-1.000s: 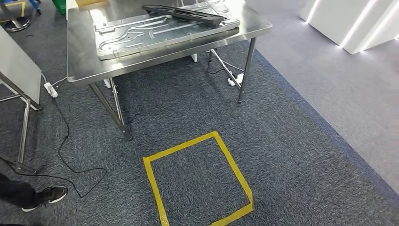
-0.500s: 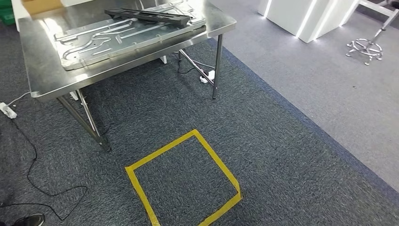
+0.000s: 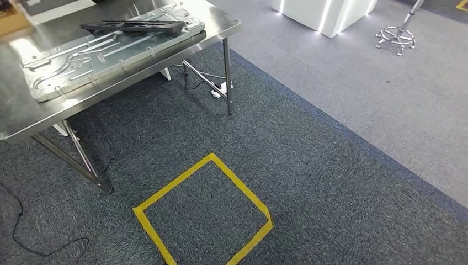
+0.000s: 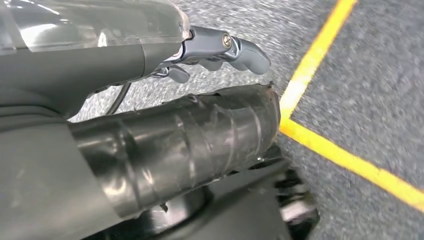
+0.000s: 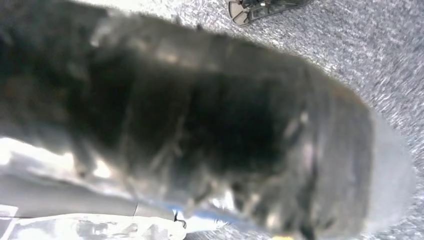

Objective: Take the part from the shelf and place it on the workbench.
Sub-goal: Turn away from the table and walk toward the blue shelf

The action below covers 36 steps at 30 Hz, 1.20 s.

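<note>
Dark blue-grey carpet (image 3: 309, 182) fills most of head view; lighter grey floor (image 3: 386, 94) runs diagonally along right side. Yellow tape square (image 3: 201, 212) on carpet, lower centre of frame.

Steel surface (image 3: 16, 118) at upper left, on metal legs. Lying on it: large silver embossed panel (image 3: 83, 66) w/ raised channels. Black elongated part (image 3: 132, 26) lies on top of panel's far end, top of frame, roughly flat, touching panel. Cardboard box corner (image 3: 11, 22) at far upper left edge of surface.

White power strip (image 3: 221, 88) + cable on carpet under surface, near right front leg. Black cable (image 3: 33, 251) loops at lower left. White lit blocks (image 3: 320, 14) at top, right of centre. Chrome stool base (image 3: 396, 38) at upper right.

Left wrist view: left hand (image 4: 215, 50) over carpet, beside corner of tape square. Fingers (image 4: 245, 50) open, nearly straight, nothing seen in them.

Right wrist view: heavily blurred dark shape across frame; right hand not distinguishable, so state of its fingers cannot be told. Dark shoe (image 5: 260, 9) on carpet at top edge of that frame.
</note>
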Tool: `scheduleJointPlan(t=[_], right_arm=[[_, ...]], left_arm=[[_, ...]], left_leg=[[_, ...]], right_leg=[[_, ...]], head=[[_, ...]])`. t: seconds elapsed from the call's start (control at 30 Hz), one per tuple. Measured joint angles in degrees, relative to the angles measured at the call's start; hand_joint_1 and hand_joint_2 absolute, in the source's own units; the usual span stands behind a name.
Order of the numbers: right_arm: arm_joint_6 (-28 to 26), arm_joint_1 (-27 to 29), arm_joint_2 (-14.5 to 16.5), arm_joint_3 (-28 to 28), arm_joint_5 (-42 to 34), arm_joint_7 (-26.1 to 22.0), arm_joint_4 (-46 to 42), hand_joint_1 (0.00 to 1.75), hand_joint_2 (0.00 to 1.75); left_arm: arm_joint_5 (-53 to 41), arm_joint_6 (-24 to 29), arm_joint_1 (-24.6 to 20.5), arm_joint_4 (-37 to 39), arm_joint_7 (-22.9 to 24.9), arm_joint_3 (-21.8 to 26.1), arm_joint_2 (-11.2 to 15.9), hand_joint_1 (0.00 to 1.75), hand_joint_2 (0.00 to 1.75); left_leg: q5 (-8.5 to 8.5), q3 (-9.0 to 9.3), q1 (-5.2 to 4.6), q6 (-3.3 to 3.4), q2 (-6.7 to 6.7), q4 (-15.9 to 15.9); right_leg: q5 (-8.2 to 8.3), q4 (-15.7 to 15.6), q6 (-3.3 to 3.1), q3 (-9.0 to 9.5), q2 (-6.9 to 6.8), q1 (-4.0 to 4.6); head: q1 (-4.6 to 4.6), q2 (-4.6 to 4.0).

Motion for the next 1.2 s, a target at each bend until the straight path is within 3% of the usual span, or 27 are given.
scheduleJointPlan(t=[0.03, 0.07, 0.1, 0.13, 0.17, 0.23, 0.3, 0.37, 0.43, 0.5, 0.57, 0.6, 0.63, 0.67, 0.73, 0.8, 0.87, 0.93, 0.97, 1.03, 1.1, 1.13, 1.2], right_arm=[[0.0, -0.05, 0.05, 0.0, 0.09, 0.0, 0.0, 0.0, 0.0], [0.01, -0.06, 0.08, 0.0, 0.14, 0.0, 0.0, 0.0, 0.0], [0.02, -0.03, 0.1, 0.0, 0.15, 0.0, 0.01, 0.0, 0.0], [0.04, 0.0, 0.11, 0.0, 0.16, 0.01, 0.01, 0.0, 0.0], [0.05, 0.03, 0.14, 0.0, 0.17, 0.01, 0.02, 0.0, 0.0], [0.13, -0.01, 0.3, 0.0, 0.21, 0.02, 0.03, 0.0, 0.0], [0.34, -0.07, 0.42, 0.0, 0.31, 0.03, 0.06, 0.0, 0.0], [0.54, 0.09, 0.45, 0.0, 0.42, 0.04, 0.11, 0.0, 0.0], [0.6, 0.24, 0.47, 0.0, 0.45, 0.05, 0.16, 0.0, 0.0], [0.61, 0.13, 0.47, 0.0, 0.45, 0.06, 0.17, 0.0, 0.0], [0.66, 0.04, 0.47, 0.0, 0.45, 0.07, 0.17, 0.0, 0.0], [0.7, 0.07, 0.47, 0.0, 0.46, 0.07, 0.17, 0.0, 0.0], [0.74, 0.13, 0.47, 0.0, 0.46, 0.08, 0.17, 0.0, 0.0], [0.78, 0.19, 0.47, 0.0, 0.48, 0.09, 0.17, 0.0, 0.0], [0.82, 0.15, 0.47, 0.01, 0.55, 0.11, 0.17, 0.0, 0.0], [0.85, 0.04, 0.46, 0.01, 0.65, 0.14, 0.17, 0.0, 0.0], [0.86, 0.11, 0.45, 0.01, 0.73, 0.22, 0.17, 0.0, 0.0], [0.85, 0.17, 0.43, 0.0, 0.84, 0.4, 0.17, 0.0, 0.0], [0.85, 0.11, 0.42, 0.0, 0.89, 0.5, 0.17, 0.0, 0.0], [0.86, -0.05, 0.41, 0.01, 0.97, 0.61, 0.17, 0.0, 0.0], [0.87, -0.09, 0.4, 0.02, 1.05, 0.61, 0.17, 0.0, 0.0], [0.88, -0.07, 0.4, 0.01, 1.09, 0.61, 0.17, 0.0, 0.0], [0.9, -0.04, 0.4, 0.01, 1.13, 0.61, 0.17, 0.0, 0.0]], left_arm=[[0.0, 0.0, 0.1, -0.01, 0.01, 0.03, 0.01, 0.0, 0.0], [0.0, 0.0, 0.22, -0.01, 0.01, 0.07, 0.01, 0.0, 0.0], [0.01, 0.0, 0.31, -0.01, 0.02, 0.11, 0.01, 0.0, 0.0], [0.01, 0.01, 0.37, -0.01, 0.02, 0.17, 0.02, 0.0, 0.0], [0.02, 0.02, 0.4, 0.0, 0.02, 0.23, 0.03, 0.0, 0.0], [0.04, 0.04, 0.46, -0.01, 0.01, 0.35, 0.07, 0.0, 0.0], [0.04, 0.04, 0.32, -0.01, 0.02, 0.44, 0.11, 0.0, 0.0], [0.03, 0.04, 0.07, -0.02, 0.05, 0.49, 0.12, 0.0, 0.0], [0.03, 0.04, 0.07, -0.02, 0.05, 0.52, 0.13, 0.0, 0.0], [0.02, 0.04, 0.23, -0.02, 0.05, 0.56, 0.13, 0.0, 0.0], [0.01, 0.04, 0.41, -0.02, 0.07, 0.62, 0.13, 0.0, 0.0], [-0.02, 0.04, 0.44, -0.02, 0.07, 0.64, 0.14, 0.0, 0.0], [-0.06, 0.03, 0.41, -0.02, 0.05, 0.66, 0.14, 0.0, 0.0], [-0.1, 0.01, 0.37, -0.02, 0.02, 0.67, 0.14, 0.0, 0.0], [-0.16, -0.03, 0.32, -0.02, -0.12, 0.67, 0.13, 0.0, 0.0], [-0.22, -0.08, 0.28, -0.02, -0.34, 0.67, 0.14, 0.0, 0.0], [-0.28, -0.15, 0.06, -0.02, -0.51, 0.67, 0.15, 0.0, 0.0], [-0.31, -0.19, -0.13, -0.02, -0.6, 0.67, 0.16, 0.0, 0.0], [-0.32, -0.21, -0.11, -0.01, -0.63, 0.67, 0.16, 0.0, 0.0], [-0.32, -0.25, 0.06, -0.01, -0.68, 0.67, 0.17, 0.0, 0.0], [-0.32, -0.28, 0.26, -0.01, -0.69, 0.67, 0.17, 0.0, 0.0], [-0.32, -0.3, 0.34, -0.01, -0.69, 0.67, 0.17, 0.0, 0.0], [-0.32, -0.31, 0.37, -0.01, -0.71, 0.67, 0.2, 0.0, 0.0]], left_leg=[[-2.31, -2.1, 0.15, -0.17, -1.7, 4.57], [-3.34, -3.74, 0.17, -0.17, -2.13, 7.9], [-3.17, -4.55, 0.17, -0.09, -2.31, 9.32], [-1.76, -4.32, 0.17, 0.06, -2.49, 8.44], [0.53, -3.1, 0.17, 0.28, -2.9, 5.43], [4.48, 0.1, 0.24, 0.81, -5.59, -2.47], [5.5, 1.55, 0.16, 1.19, -7.61, -6.38], [5.63, 1.7, 0.1, 1.66, -6.86, -6.96], [6.24, 1.99, 0.23, 2.47, -5.43, -7.82], [6.53, 2.13, 0.15, 3.1, -3.67, -8.35], [6.41, 2.05, -0.07, 3.3, -1.86, -8.33], [6.31, 2.03, -0.13, 3.29, -1.0, -8.27], [6.18, 2.05, -0.15, 3.21, -0.22, -8.19], [5.99, 2.14, -0.14, 3.07, 0.48, -8.09], [5.46, 2.41, -0.29, 2.58, 1.71, -7.77], [4.99, 2.63, -0.55, 2.0, 2.65, -7.56], [4.79, 3.0, -0.63, 1.46, 3.52, -7.61], [3.72, 2.96, -0.35, 0.9, 2.57, -6.59], [2.34, 2.12, -0.17, 0.66, 1.28, -4.58], [-1.31, -1.19, 0.09, 0.38, -1.4, 2.42], [-3.21, -4.26, 0.19, 0.22, -2.18, 8.37], [-2.64, -4.82, 0.22, 0.21, -2.27, 9.0], [1.32, -3.34, 0.36, 0.31, -2.88, 4.59]], right_leg=[[0.1, -0.05, -0.23, -0.07, 0.86, 0.02], [0.12, -0.05, -0.29, -0.11, 1.64, 0.11], [0.13, -0.03, -0.31, -0.1, 2.44, 0.19], [0.15, 0.0, -0.32, -0.02, 3.27, 0.24], [0.15, 0.03, -0.31, 0.1, 4.07, 0.25], [0.17, 0.22, -0.09, 0.1, 5.54, 0.25], [0.4, 0.34, 0.57, -0.37, 6.81, 0.11], [0.78, 0.18, 1.44, -0.84, 7.84, -0.09], [-0.06, 1.37, 1.87, -1.63, 5.86, 0.04], [-3.29, 6.77, 2.05, -4.23, 2.46, 0.19], [-6.38, 13.74, 2.38, -7.51, 1.32, 0.0], [-6.66, 15.41, 2.55, -8.19, 1.15, -0.14], [-5.8, 14.8, 2.68, -7.68, 0.93, -0.26], [-4.16, 12.07, 2.74, -6.05, 0.53, -0.36], [-1.15, 4.26, 2.51, -1.64, -1.7, -0.21], [-0.44, 0.38, 1.91, 0.41, -3.15, 0.23], [-0.5, 0.16, 1.28, 0.36, -2.33, 0.45], [-0.22, -0.28, 0.6, 0.54, -1.24, 0.25], [-0.05, -0.52, 0.27, 0.65, -0.66, 0.08], [0.11, -0.64, -0.11, 0.6, 0.57, 0.06], [0.13, -0.53, -0.19, 0.51, 1.89, 0.16], [0.11, -0.41, -0.18, 0.49, 2.65, 0.18], [0.04, -0.14, -0.09, 0.48, 4.29, 0.14]], head=[[-0.03, 0.0], [-0.02, 0.0], [-0.02, 0.0], [-0.02, 0.0], [-0.02, 0.0], [-0.01, 0.0], [-0.02, 0.0], [-0.02, 0.0], [0.09, 0.0], [0.23, 0.0], [0.29, 0.0], [0.3, 0.0], [0.29, 0.0], [0.3, 0.0], [0.3, 0.0], [0.26, 0.0], [0.21, 0.0], [0.21, 0.0], [0.2, 0.0], [0.17, 0.0], [0.17, 0.0], [0.16, 0.0], [0.16, 0.0]])
